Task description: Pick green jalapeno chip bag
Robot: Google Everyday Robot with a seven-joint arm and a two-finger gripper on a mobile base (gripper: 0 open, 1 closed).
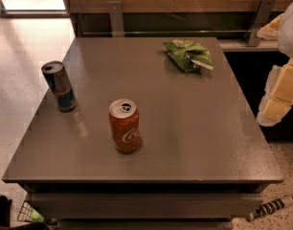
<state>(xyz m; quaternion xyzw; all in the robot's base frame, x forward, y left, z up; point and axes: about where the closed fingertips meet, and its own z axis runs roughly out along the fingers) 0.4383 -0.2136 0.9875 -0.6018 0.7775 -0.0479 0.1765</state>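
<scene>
Green jalapeno chip bag (188, 55) lies crumpled on the desk (208, 128), beyond and right of the Coca-Cola can (124, 126); my gripper (279, 95) hangs farther right, clear of it for approach, I'd guess; it's open

Dim warm light; tool (279, 97) brightly lit at right.

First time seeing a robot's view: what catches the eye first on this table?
The bright orange-red soda can stands upright near the front middle of the grey table. A slim blue-and-silver can stands by the left edge, and the crumpled green jalapeno chip bag lies near the far right corner. The robot's cream-coloured gripper hangs beyond the table's right side, touching none of them.
</scene>
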